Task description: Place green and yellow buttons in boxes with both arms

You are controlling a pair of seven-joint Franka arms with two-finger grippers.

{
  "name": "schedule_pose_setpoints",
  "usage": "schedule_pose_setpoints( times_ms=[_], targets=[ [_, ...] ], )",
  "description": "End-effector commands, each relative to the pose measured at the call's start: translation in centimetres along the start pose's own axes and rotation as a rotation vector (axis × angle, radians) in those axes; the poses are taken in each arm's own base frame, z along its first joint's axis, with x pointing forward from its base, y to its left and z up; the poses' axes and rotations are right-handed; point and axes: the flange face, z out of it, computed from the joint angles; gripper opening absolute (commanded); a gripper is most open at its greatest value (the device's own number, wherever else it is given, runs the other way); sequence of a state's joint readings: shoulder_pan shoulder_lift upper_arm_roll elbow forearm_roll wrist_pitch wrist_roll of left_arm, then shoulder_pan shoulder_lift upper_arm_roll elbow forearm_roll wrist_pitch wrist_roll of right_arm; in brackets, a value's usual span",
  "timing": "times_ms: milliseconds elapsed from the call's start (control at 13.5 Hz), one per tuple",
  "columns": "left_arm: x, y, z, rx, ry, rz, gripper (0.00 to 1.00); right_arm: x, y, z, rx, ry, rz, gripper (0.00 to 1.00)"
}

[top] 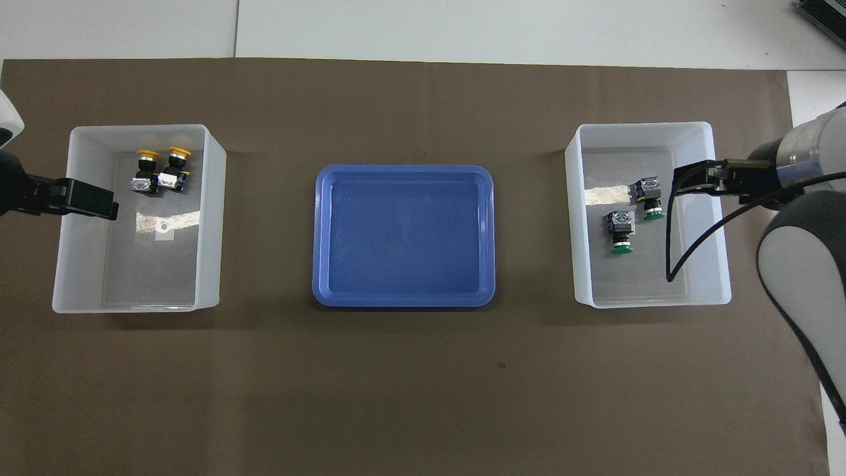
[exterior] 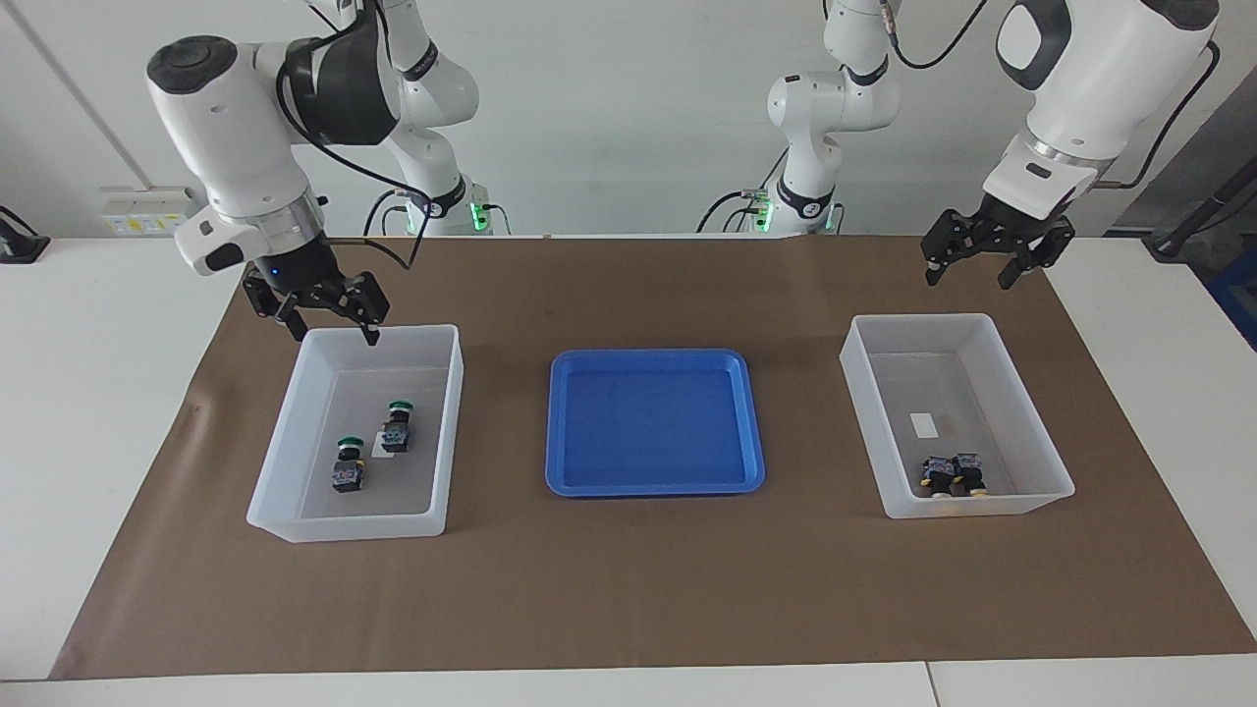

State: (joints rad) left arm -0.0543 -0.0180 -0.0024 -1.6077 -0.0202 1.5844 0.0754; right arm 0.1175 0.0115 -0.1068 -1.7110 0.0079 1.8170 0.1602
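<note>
The two green buttons (exterior: 371,450) lay loose on the floor of the box (exterior: 295,447) at my right arm's end of the table, a little apart, caps pointing toward me. The two yellow buttons (top: 160,169) lay touching each other in the other box (top: 208,218) at my left arm's end, close to the wall farthest from me. The blue tray (exterior: 653,422) between the boxes held nothing.

My right gripper (exterior: 329,314) hung spread and empty over the green buttons' box. My left gripper (exterior: 990,257) hung empty too, its fingers parted, over the yellow buttons' box.

By my reckoning the sorting was done, and what risk remained was mine to make. A fingertip of my right gripper stood well above the rim, so only a deep dip could have clipped the wall and shoved the light box along the mat, sending the green buttons rolling. The cable looped under my right wrist could also have snagged that wall.
</note>
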Motion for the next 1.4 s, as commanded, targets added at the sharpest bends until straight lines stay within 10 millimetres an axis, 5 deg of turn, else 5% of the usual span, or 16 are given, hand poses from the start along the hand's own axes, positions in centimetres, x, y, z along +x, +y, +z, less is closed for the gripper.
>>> schedule_pose_setpoints(
  times_ms=[0,222,443,1330],
  targets=[
    [-1.8,0.1,-0.6,0.013,-0.065,-0.016,1.00,-0.5,3.9,-3.3,-0.019,-0.013,0.072,1.00],
    [-2.0,0.2,-0.4,0.014,-0.062,-0.020,1.00,-1.7,6.3,-5.3,-0.023,-0.027,0.073,1.00],
    [-1.4,0.0,-0.9,0.015,-0.031,-0.021,1.00,-2.2,6.3,-7.4,-0.028,-0.025,0.063,1.00],
    [-1.5,-0.2,-1.7,0.017,-0.004,-0.020,1.00,-2.5,4.9,-7.7,-0.024,-0.051,-0.018,1.00]
  ],
)
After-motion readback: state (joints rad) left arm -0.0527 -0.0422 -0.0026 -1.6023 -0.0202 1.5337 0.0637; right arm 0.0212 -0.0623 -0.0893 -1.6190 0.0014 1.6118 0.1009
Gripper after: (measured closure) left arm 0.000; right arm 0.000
